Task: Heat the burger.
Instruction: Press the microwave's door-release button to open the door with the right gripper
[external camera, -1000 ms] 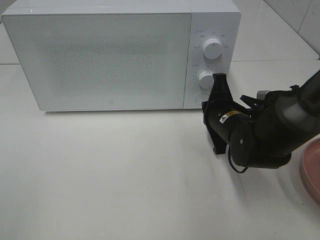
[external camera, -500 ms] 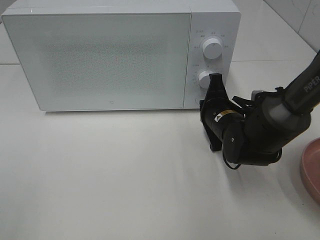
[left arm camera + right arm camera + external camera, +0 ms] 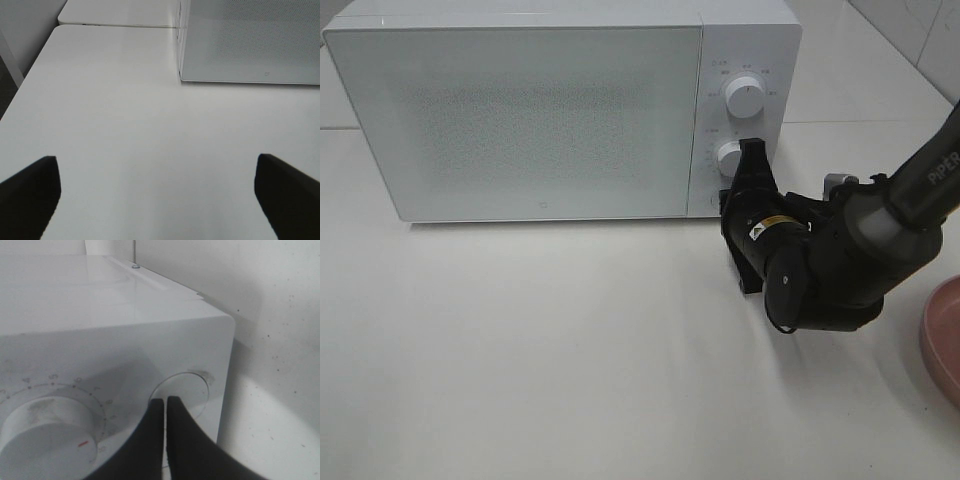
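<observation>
On a white table [image 3: 570, 350], a white microwave [image 3: 520, 110] with its door shut, and a pink plate [image 3: 942, 340] far off at the right edge. At the round button [image 3: 182, 395] just beside the lower knob [image 3: 45, 425] on the microwave's front, the right gripper [image 3: 165, 401] with its black tips squeezed tight together and touching the button. Over bare table near the microwave's corner, the left gripper [image 3: 155, 159] with jaws spread wide and nothing between them. Cannot tell the burger's place from any view.
</observation>
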Motion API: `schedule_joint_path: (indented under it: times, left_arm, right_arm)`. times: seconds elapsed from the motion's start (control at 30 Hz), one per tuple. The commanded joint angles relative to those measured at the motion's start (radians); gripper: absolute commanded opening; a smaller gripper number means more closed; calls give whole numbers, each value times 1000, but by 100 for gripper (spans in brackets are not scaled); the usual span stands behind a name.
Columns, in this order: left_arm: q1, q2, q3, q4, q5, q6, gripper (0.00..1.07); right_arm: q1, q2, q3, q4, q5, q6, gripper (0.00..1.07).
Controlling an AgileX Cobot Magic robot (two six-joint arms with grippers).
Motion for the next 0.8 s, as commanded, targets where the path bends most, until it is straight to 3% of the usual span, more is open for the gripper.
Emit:
schedule_joint_path:
  times: [0.03, 0.8]
  left_arm:
    - [-3, -19, 4, -2, -9, 0, 98]
    - [-3, -18, 4, -2, -9, 0, 98]
  right_arm:
    - [-5, -2, -10, -23, -30, -4, 0]
    - [-5, 30, -56, 40, -6, -12, 0]
